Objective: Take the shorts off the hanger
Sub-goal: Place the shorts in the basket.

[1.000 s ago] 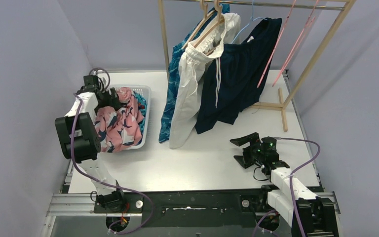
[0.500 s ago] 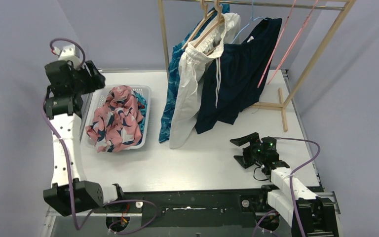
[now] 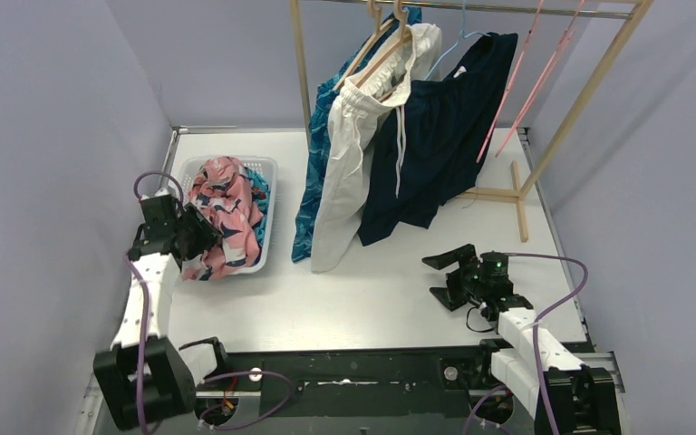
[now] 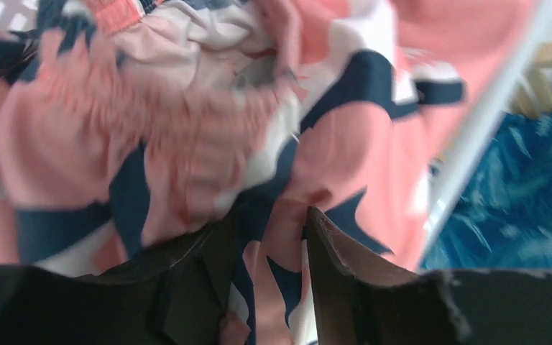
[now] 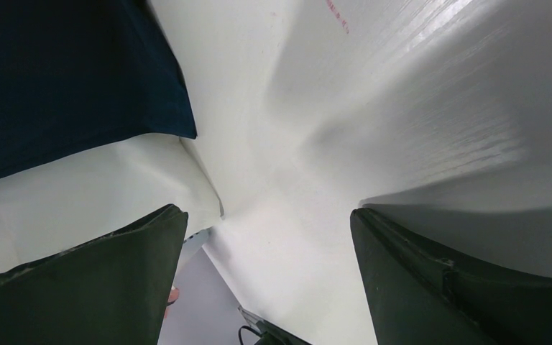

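The pink-and-navy floral shorts (image 3: pixel 222 213) lie heaped in the white basket (image 3: pixel 269 164) and hang over its near rim, on top of teal shorts (image 3: pixel 259 192). My left gripper (image 3: pixel 196 237) is at the heap's near-left edge; in the left wrist view its jaws (image 4: pixel 267 230) stand close together with floral fabric (image 4: pixel 187 122) between them. Blue leaf-pattern shorts (image 3: pixel 315 172), white drawstring shorts (image 3: pixel 349 172) and navy shorts (image 3: pixel 435 136) hang on the rack. My right gripper (image 3: pixel 442 275) is open and empty above the table, in front of the navy shorts (image 5: pixel 65 72) and to the right of the white shorts (image 5: pixel 79 187).
The wooden rack (image 3: pixel 301 63) stands at the back, with a foot bar (image 3: pixel 518 199) on the table at the right. Two bare pink hangers (image 3: pixel 517 82) and a light blue hanger (image 3: pixel 453 45) hang on its rail. Purple walls close in on both sides.
The left arm rose away from the basket to the far left, then came down to the heap's near-left edge. The floral shorts stayed in the basket. The right arm has not moved.
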